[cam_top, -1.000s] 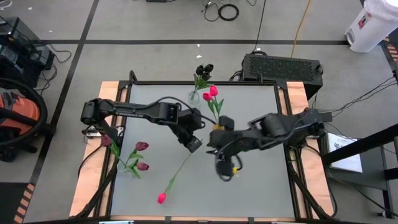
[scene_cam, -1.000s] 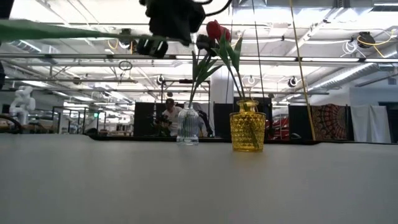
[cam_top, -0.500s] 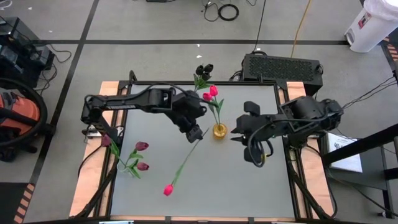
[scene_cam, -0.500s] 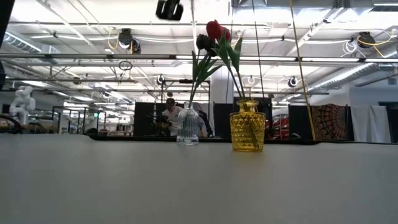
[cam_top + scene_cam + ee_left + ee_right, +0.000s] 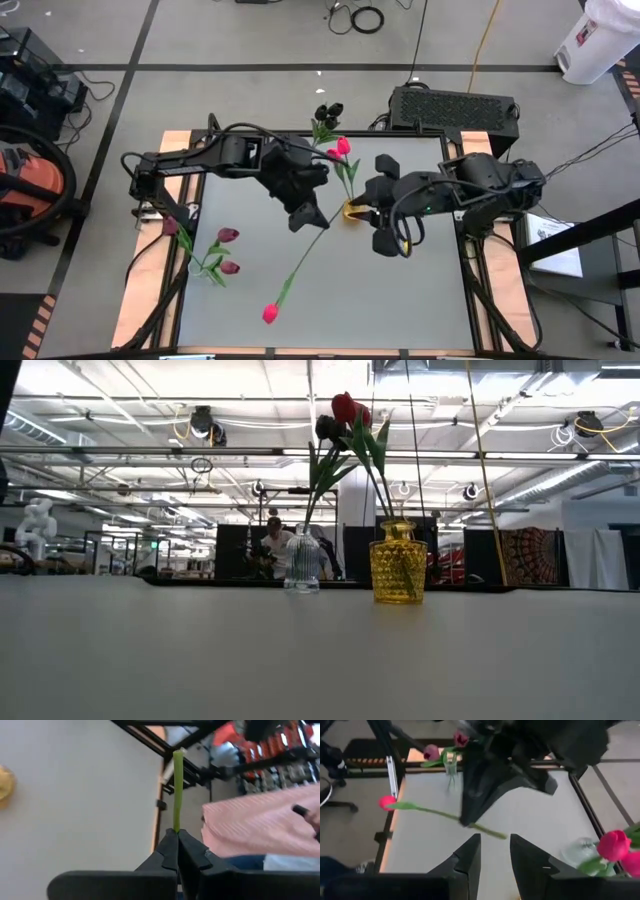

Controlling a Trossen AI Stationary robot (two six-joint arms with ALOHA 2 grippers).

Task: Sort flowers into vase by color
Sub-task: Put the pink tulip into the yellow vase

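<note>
High view: a pink tulip hangs by its long stem from the left tool, clamped tight on the stem end, its head above the near bench edge. Open bench lies right of it. The yellow vase stands mid-bench with pink tulips. The right tool, fingers slightly parted and holding nothing, hovers just right of the vase. Maroon tulips stand at the left edge.

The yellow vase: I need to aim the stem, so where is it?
In the high view, the yellow vase stands mid-table, right of centre, between the left gripper and right gripper.
</note>
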